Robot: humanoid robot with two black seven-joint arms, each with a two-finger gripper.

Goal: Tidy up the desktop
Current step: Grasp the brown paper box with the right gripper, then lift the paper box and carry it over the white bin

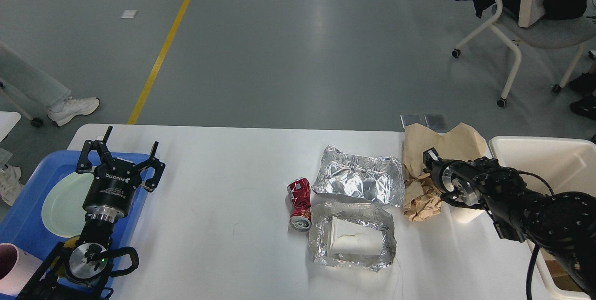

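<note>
Reaching into the crumpled brown paper (421,197), the right gripper (430,162) sits end-on, so its jaws' state I cannot tell. Best pinch a thick fold and lift it clear of the foil tray (358,181) on the white tabletop (223,188) below. Left gripper (122,153) hovers with jaws spread, empty.

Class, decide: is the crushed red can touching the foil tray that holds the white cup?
Touching. The head view shows the red can with its lower end against the foil tray's left rim, no gap visible.
</note>
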